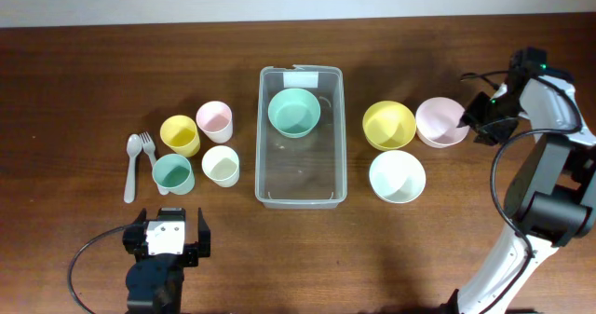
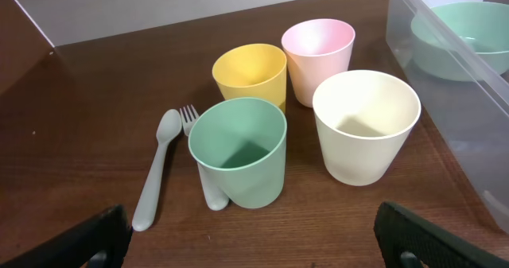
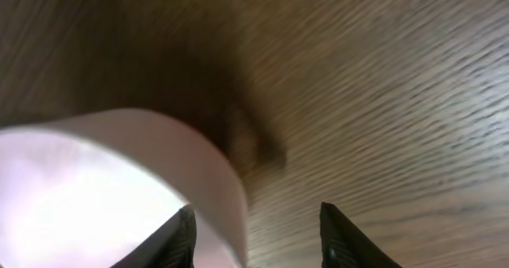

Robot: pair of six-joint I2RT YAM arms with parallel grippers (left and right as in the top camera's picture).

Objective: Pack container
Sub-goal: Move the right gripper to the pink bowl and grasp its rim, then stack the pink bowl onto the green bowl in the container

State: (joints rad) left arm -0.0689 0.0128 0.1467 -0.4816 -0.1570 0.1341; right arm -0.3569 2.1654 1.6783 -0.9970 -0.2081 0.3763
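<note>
The clear plastic rectangular container (image 1: 262,137) sits mid-counter on the brown wooden counter (image 1: 74,81). Its pale label faces the back edge, and a mint-green round bowl (image 1: 294,112) lies inside at that end. Near the right edge, the right gripper (image 3: 258,240) straddles the wall of a pale pink round bowl (image 3: 95,180), fingers parted and not clamped. By the front edge, toward the left corner, the left gripper (image 2: 254,240) is spread wide and empty, facing a mint-green plastic cup (image 2: 238,153).
</note>
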